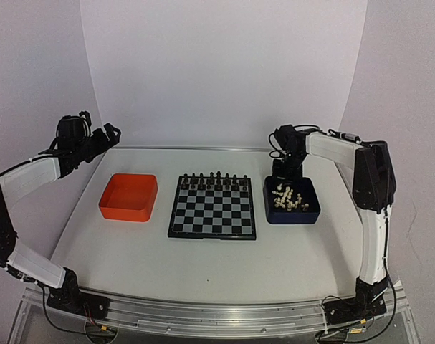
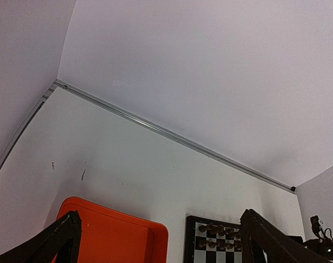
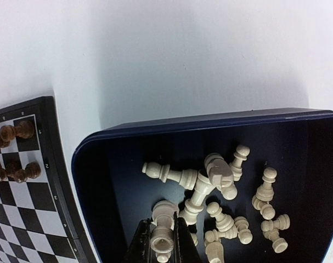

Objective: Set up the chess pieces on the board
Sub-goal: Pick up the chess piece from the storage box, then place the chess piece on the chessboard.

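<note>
In the right wrist view my right gripper (image 3: 163, 224) is shut on one cream-white chess piece (image 3: 162, 244), low inside the dark blue tray (image 3: 100, 181). Several more cream-white chess pieces (image 3: 210, 181) lie tumbled in that tray. From above, the right gripper (image 1: 285, 175) reaches down at the tray's far-left corner. The board (image 1: 211, 208) lies in the middle, its far two rows filled with black pieces (image 1: 216, 179). My left gripper (image 1: 110, 135) hangs open and empty high at the far left; in its own wrist view the left gripper (image 2: 163, 230) looks toward the white back wall, the board (image 2: 210, 246) only at the bottom edge.
An orange tray (image 1: 129, 197) sits left of the board and shows nothing inside. The dark blue tray (image 1: 292, 218) stands right of the board, close to its edge. A white backdrop curves up behind the table.
</note>
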Robot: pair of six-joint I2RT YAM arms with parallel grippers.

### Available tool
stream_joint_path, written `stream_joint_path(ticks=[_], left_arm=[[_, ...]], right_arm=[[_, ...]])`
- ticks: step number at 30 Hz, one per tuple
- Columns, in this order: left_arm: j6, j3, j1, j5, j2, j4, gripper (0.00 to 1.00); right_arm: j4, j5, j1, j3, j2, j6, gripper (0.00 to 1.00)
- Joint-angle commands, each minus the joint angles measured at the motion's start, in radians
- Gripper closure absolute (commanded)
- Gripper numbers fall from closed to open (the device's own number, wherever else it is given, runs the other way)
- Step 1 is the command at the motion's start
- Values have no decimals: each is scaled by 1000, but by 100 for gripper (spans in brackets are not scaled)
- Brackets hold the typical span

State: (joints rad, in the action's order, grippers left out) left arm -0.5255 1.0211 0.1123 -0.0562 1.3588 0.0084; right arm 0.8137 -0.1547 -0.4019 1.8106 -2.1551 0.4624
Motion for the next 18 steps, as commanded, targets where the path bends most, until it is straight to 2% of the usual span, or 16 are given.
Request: stream_joint_path(ticks=[1, 4, 8, 14, 18], left_arm=[[-10, 56, 0, -26, 10, 33, 0], [-18, 46, 1, -35, 10, 46, 0], [-10, 45, 1, -25, 18, 37, 0], [-12, 30, 1, -8, 27, 29, 0], [-9, 37, 1, -80, 62, 25, 0]], right_arm=[[13, -1, -11, -28, 117, 1, 100], [17, -37, -48, -60, 185, -10, 100], [49, -4, -110, -59, 231, -25, 100], [128, 59, -209, -31, 200, -44, 100], [159, 108, -275, -12, 155, -75, 100]])
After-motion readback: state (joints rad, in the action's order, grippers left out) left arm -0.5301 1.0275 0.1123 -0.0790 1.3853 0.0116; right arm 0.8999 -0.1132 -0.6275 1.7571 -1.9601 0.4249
